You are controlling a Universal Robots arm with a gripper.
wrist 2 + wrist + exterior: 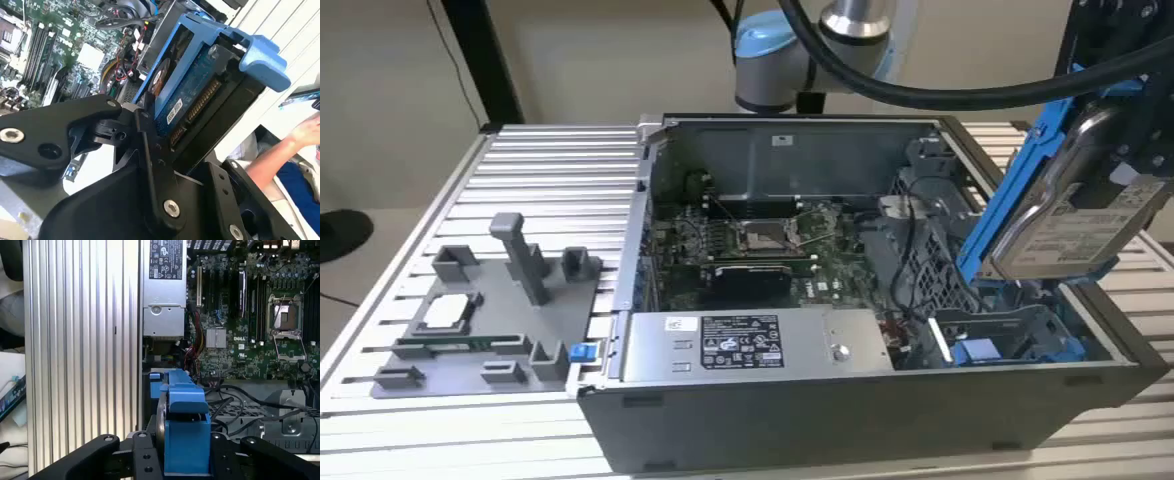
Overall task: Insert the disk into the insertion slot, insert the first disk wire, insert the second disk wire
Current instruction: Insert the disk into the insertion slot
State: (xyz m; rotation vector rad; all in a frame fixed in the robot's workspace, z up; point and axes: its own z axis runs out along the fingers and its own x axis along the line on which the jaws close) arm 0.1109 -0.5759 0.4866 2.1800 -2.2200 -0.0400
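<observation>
My gripper point(1110, 150) is shut on the disk point(1067, 215), a silver drive with a white label in a bright blue frame. It holds the disk tilted on edge in the air above the side of the grey computer case point(854, 420) at the exterior view's right. The insertion slot point(1001, 345), lined with blue plastic, lies below the disk in the case's near corner. In both wrist views the disk point(185, 95) point(184, 425) stands between my black fingers point(150, 160), and the gripper point(185, 462) clamps its upper end. Black cables point(240, 396) run loose near the slot point(154, 382).
A grey power supply box point(747, 345) with a sticker sits beside the slot. The motherboard point(761, 240) and a perforated cage point(927, 235) fill the case. A grey fixture plate point(480, 320) rests on the slatted table point(547, 170). A person's hand point(305, 132) is nearby.
</observation>
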